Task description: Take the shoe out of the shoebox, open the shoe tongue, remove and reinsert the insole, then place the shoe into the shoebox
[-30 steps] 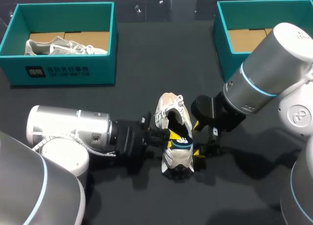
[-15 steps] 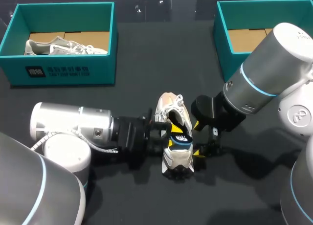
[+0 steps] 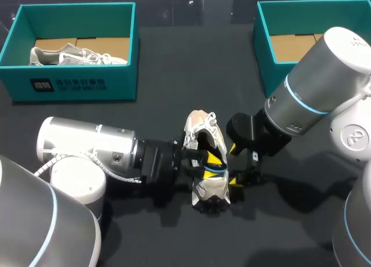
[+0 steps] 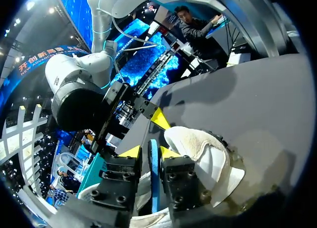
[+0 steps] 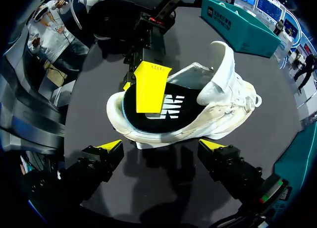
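Note:
A white sneaker [image 3: 200,127] stands upright at the middle of the dark table, with a black insole with a blue edge [image 3: 215,166] in its opening at the heel. My left gripper [image 3: 210,158] reaches into that opening from the left. In the left wrist view the gripper [image 4: 148,152] stands slightly open. The insole's blue edge [image 4: 153,178] runs between the fingers, with a gap on one side. One yellow fingertip [image 5: 151,86] lies over the insole [image 5: 168,106]. My right gripper [image 5: 162,147] is wide open just short of the sneaker's right side, holding nothing.
A teal shoebox [image 3: 75,84] at the back left holds a second pale shoe [image 3: 75,55]. Another teal shoebox [image 3: 272,64] stands at the back right, partly behind my right arm, with bare cardboard showing inside.
My left arm has pushed rightward, deeper into the sneaker's opening, and its fingers have parted. The insole's printed face shows less. The right arm has not moved.

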